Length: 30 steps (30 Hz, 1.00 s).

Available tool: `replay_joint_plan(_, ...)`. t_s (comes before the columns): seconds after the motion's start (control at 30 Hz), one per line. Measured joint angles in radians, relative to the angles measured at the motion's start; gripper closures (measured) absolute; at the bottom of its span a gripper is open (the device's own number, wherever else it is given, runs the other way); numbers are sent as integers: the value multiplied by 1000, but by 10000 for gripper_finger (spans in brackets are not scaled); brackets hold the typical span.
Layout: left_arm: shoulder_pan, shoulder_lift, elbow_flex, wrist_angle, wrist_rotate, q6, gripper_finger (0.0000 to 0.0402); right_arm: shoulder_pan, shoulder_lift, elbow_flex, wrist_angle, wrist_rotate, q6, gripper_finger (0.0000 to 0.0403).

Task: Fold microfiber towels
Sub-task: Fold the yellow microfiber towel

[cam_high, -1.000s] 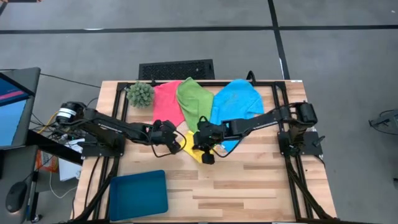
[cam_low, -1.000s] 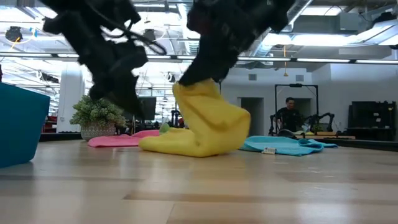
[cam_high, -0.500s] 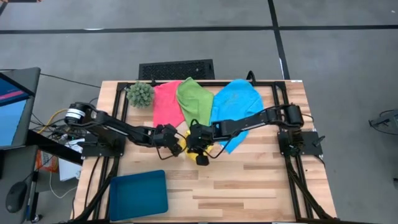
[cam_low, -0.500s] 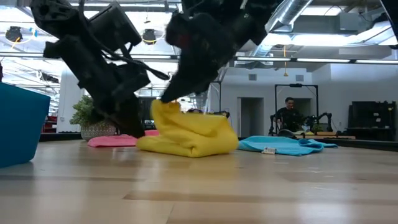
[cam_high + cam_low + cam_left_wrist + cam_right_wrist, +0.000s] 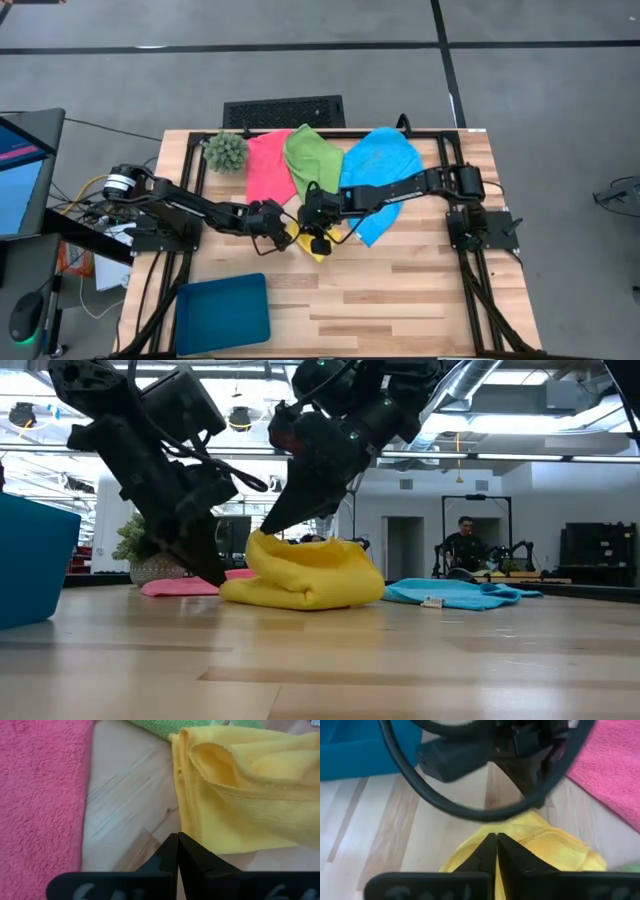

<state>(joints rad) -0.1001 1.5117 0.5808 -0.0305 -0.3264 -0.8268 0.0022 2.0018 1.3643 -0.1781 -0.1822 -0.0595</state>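
A teal tray sits at one table corner, a spiky plant at another.

From my left wrist cam: left gripper has its jaws pressed together, tips meeting over the bare wooden surface. Nothing between them. Yellow towel lies just ahead and to one side, bunched with a rolled fold along its edge. Pink towel lies flat on the other side, a strip of surface between the two. A sliver of green towel sits beyond the yellow one.
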Motion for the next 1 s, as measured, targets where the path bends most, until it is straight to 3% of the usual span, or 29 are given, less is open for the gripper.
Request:
replay_joint_plan(0.3,0,-139,0,-129,-23,-34,402,-26,0,0,11,-6,5,261)
replay_joint_plan(0.47,0,-248,1,-142,-45,-15,402,-40,-67,0,-89,-109,7,212)
replay_joint_plan(0.63,0,-314,1,-155,-88,21,402,7,-205,-1,-304,-101,-57,207)
replay_joint_plan(0.73,0,-316,1,-160,-106,21,402,67,-251,-14,-383,-43,-119,212)
replay_joint_plan(0.9,0,-307,0,-170,-101,26,402,159,-219,-50,-369,80,-183,224)
replay_joint_plan(1.0,0,-307,0,-171,-93,26,402,179,-169,-61,-338,92,-156,233)
